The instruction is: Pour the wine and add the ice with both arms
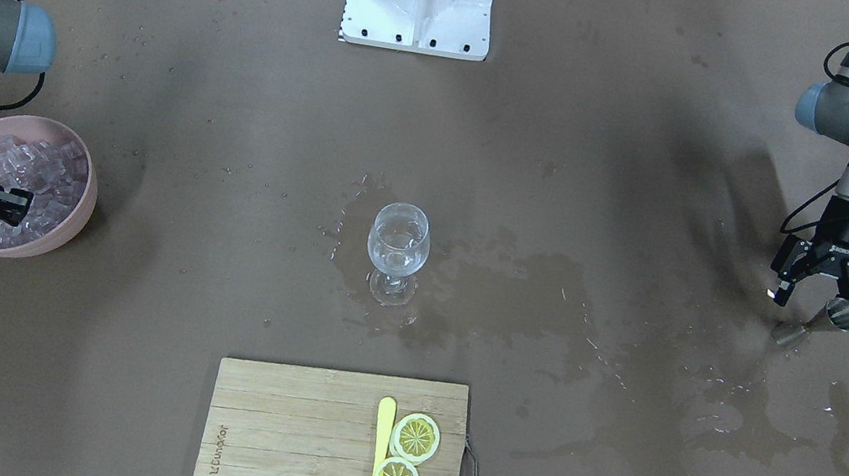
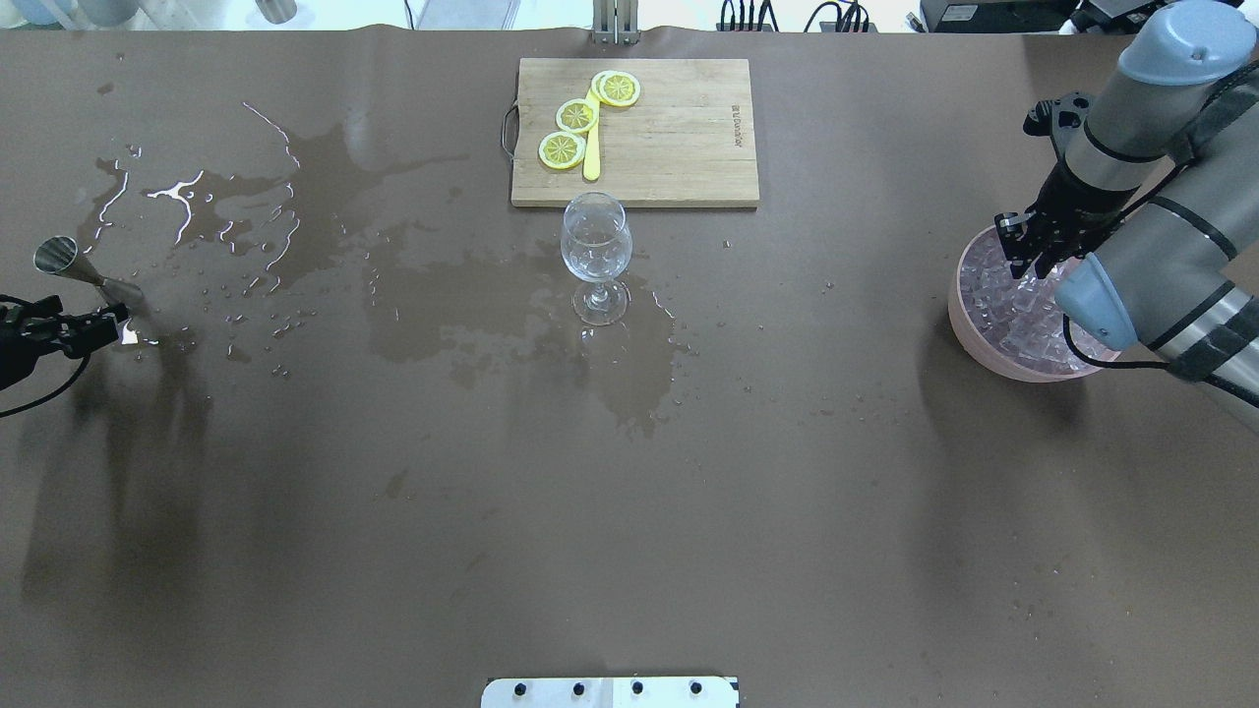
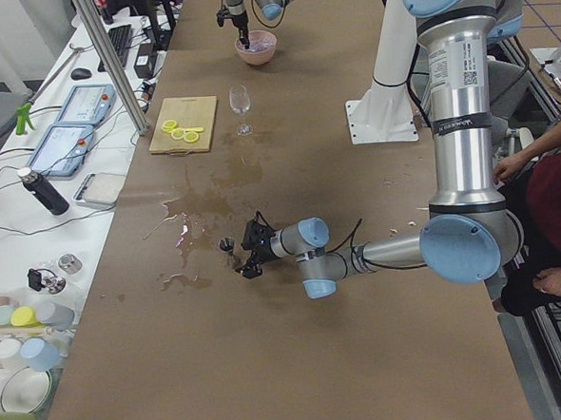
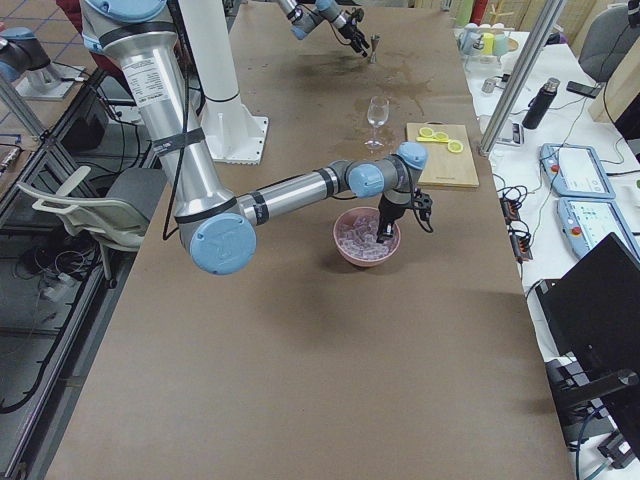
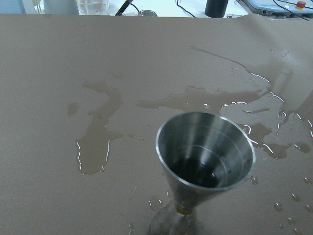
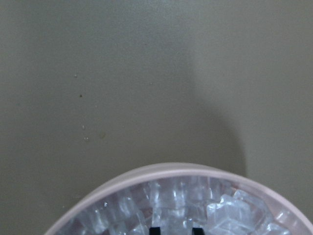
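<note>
1. Nearest the front-facing camera, a wooden cutting board (image 1: 274, 436) carries three lemon slices (image 1: 416, 438), none of them in use.
2. Mid-table, the stemmed glass (image 1: 397, 246) stands upright in a wet patch (image 1: 516, 304). Something clear sits in its bowl, but I cannot tell whether it is liquid or ice.
3. At the left arm's end, the steel jigger (image 5: 205, 156) stands on the table with only a dark film at its bottom. The left gripper (image 1: 814, 295) hangs just beside it with fingers spread, holding nothing. I'd judge the pour is finished, with some of it spilled on the table.
4. At the other end, the ice (image 1: 36, 164) lies heaped in a pink bowl (image 1: 84, 210), well apart from the glass.
5. The right gripper (image 2: 1025, 265) points down into that heap. Its fingertips (image 6: 155, 230) sit a small gap apart among the cubes. Whether they already pinch one I cannot tell.
6. To my eye, what remains is to get a cube firmly gripped, carry it over to the glass and drop it in.
</note>
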Tool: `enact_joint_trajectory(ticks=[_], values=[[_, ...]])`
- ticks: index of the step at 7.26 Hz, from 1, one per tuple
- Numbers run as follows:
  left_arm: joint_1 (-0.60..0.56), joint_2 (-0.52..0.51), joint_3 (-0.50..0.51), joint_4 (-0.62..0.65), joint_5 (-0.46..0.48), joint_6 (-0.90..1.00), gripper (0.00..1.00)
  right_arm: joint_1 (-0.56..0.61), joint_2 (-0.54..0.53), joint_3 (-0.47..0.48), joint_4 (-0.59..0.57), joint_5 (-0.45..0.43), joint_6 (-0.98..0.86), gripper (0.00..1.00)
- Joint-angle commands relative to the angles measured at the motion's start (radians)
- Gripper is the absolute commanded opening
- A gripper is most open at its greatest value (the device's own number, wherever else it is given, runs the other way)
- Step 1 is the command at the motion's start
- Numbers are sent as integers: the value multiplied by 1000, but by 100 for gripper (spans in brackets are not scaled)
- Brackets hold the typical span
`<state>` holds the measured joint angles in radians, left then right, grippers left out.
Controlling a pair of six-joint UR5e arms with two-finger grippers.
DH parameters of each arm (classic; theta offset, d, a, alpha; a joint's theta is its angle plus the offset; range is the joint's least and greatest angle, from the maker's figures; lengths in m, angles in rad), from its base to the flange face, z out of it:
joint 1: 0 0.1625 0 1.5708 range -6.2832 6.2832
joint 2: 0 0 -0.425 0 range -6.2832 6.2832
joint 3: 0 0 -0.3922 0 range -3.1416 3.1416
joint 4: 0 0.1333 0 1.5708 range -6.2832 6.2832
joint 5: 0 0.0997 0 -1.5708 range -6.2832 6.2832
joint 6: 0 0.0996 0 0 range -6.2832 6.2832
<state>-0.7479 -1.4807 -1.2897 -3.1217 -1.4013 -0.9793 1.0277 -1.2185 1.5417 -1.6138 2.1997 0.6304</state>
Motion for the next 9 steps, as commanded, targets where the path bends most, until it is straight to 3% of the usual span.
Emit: enact_joint_trajectory(ticks=[1, 3, 4, 5, 7, 9], values=[[12, -6, 6, 0, 39, 5, 93, 0, 4, 3, 0, 0, 0, 22], [13, -9, 7, 2, 62, 7, 93, 0, 4, 5, 0, -2, 2, 42], [13, -9, 7, 2, 83, 10, 92, 2, 5, 12, 0, -2, 2, 69], [18, -13, 7, 2, 96, 22, 92, 3, 10, 12, -2, -2, 2, 77], [18, -41, 10, 6, 96, 22, 92, 2, 4, 26, -21, 9, 5, 75], [18, -46, 12, 8, 97, 22, 89, -14, -4, 34, -43, 11, 6, 66]])
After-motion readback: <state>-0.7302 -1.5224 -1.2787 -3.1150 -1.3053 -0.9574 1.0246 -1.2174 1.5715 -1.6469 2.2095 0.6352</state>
